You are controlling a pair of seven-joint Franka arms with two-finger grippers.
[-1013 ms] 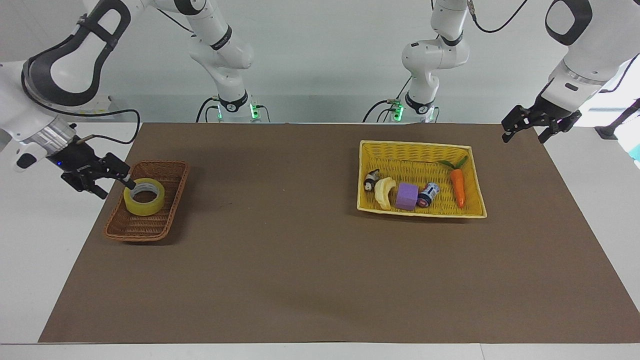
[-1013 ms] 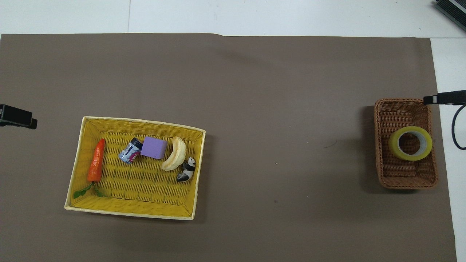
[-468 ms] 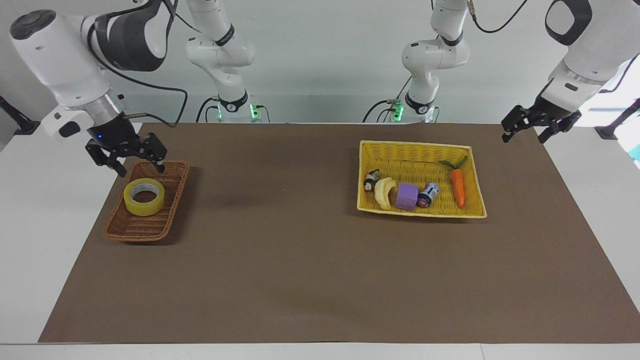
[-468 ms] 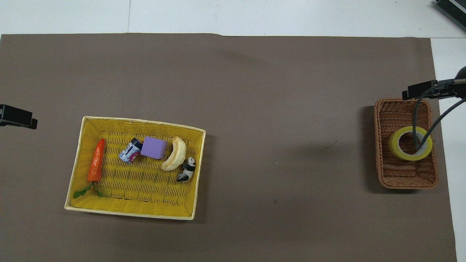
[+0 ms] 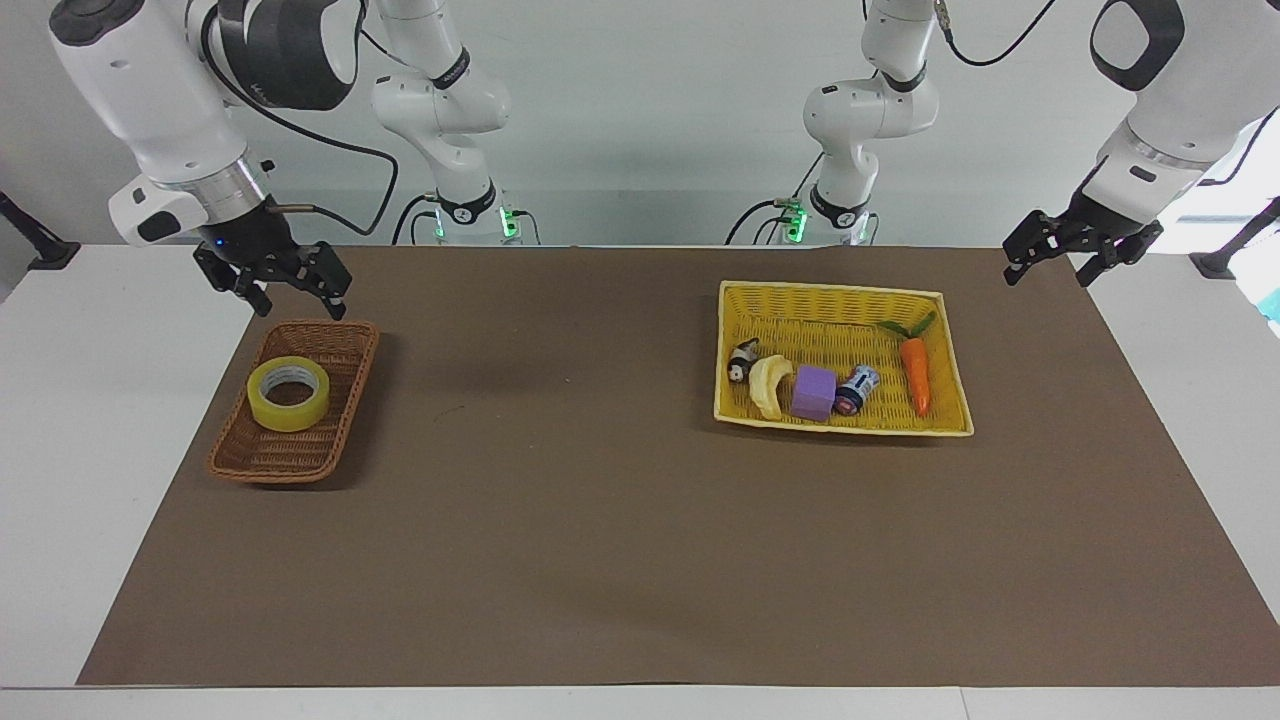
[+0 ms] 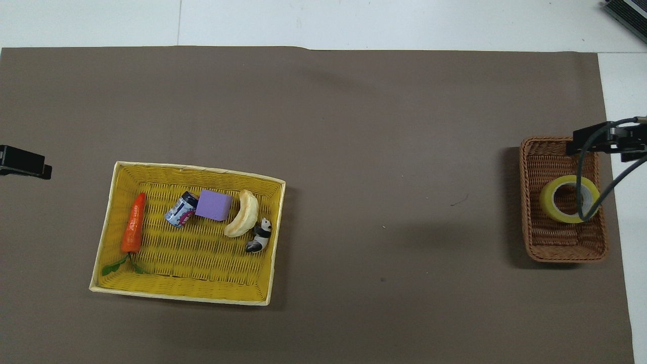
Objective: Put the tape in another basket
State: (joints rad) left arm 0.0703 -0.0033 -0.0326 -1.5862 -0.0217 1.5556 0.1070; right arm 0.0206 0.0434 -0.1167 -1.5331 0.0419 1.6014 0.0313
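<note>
**A:** Facing view first. What do I have?

**B:** I see much of both arms here, which the overhead view does not give. The right gripper [image 5: 293, 296] hangs in the air over the brown basket's end away from the robots, its jaws spread and holding nothing. The left gripper [image 5: 1080, 257] waits above the corner of the brown mat [image 5: 620, 560] at the left arm's end, jaws also spread and unloaded. The tape [image 5: 288, 393] lies flat inside the brown basket, in the middle.

**A:** And the other container?

**B:** The yellow basket [image 5: 845, 298] sits toward the left arm's end. In it I count a panda figure [image 5: 742, 361], a banana [image 5: 769, 385], a purple block [image 5: 814, 392], a small can [image 5: 857, 388] and a carrot [image 5: 915, 374], in a row. White wall rises above the table's robot end; green lights glow at both arm bases.

**A:** Overhead view?

**B:** Only dark gripper parts show at the frame's edges: the right gripper [image 6: 601, 141] covers the basket's far corner, and its grey cable [image 6: 581, 182] crosses the tape [image 6: 548, 208]. The left gripper [image 6: 22, 163] barely enters. The brown basket [image 6: 561, 247] lies at the mat's edge. This view shows the white tabletop [image 6: 354, 23] past the mat [image 6: 354, 116].
</note>
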